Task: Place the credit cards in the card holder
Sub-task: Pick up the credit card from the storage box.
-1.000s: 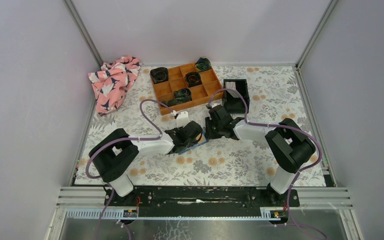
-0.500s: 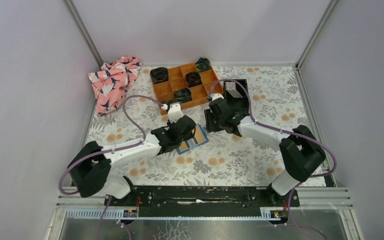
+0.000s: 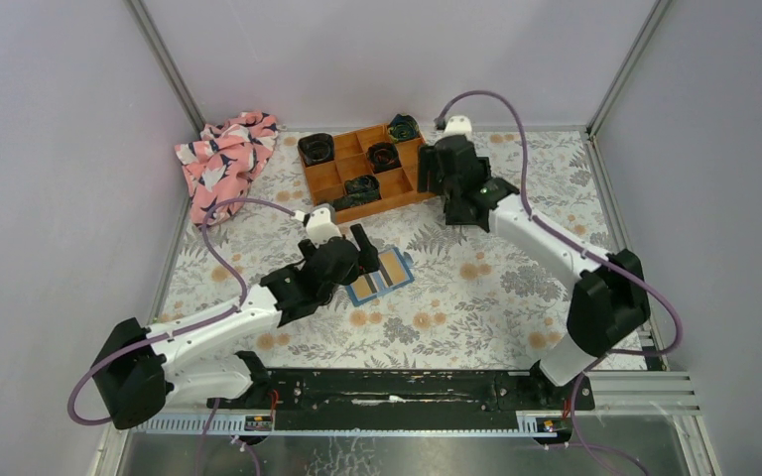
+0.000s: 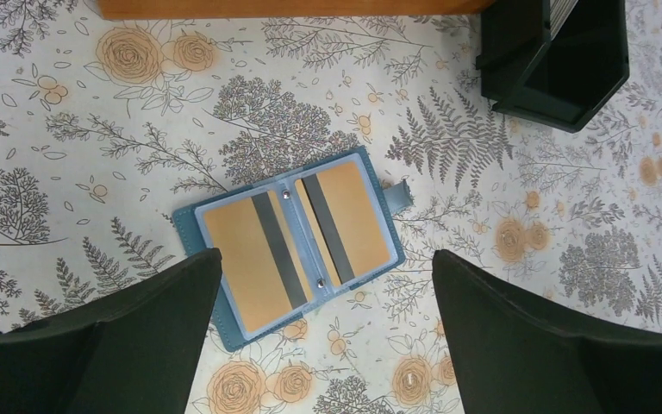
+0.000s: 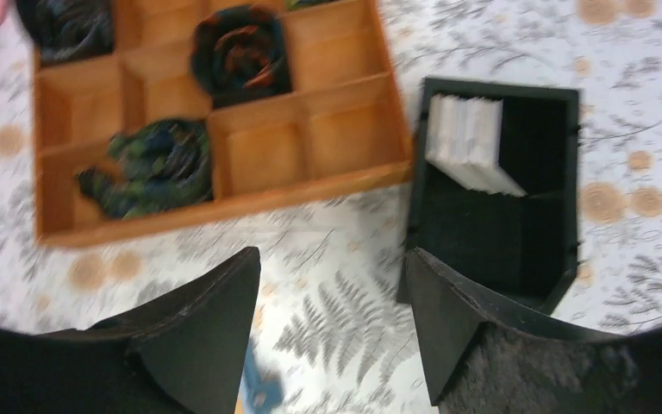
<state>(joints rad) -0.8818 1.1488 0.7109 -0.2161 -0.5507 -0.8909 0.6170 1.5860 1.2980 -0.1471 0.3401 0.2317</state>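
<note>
Two halves of one job, one per side. Over the middle of the table (image 4: 95, 155) the left gripper (image 4: 327, 345) hangs above the holder (image 4: 293, 246), jaws spread wide with nothing between them, their dark tips filling the lower left and lower right of the wrist view. The holder lies flat and open at the centre of that frame, tan pockets up, a dark stripe down each, snap tab pointing right. Laid open like that, the pockets face whichever arm brings a card; I'd guess the left one waits there to steady it. Nothing touches it, and no pale card shows in it.

The right gripper (image 5: 332, 336) is up at the top centre of the overhead view, looking down on the bin (image 5: 491, 250) at the right of its own frame. Its jaws stand apart too, empty. The cards (image 5: 470, 142) stand on edge as a pale pack in the bin's upper left corner, leaning on the wall, which leaves their top edges free for a pinch from above. The jaws sit low and left of the pack, not yet over it. Just left of the bin lies the tray (image 5: 224, 203) with rolled cloths (image 5: 241, 50), near enough that a careless descent could clip its rim. By my reading the pick hasn't begun
</note>
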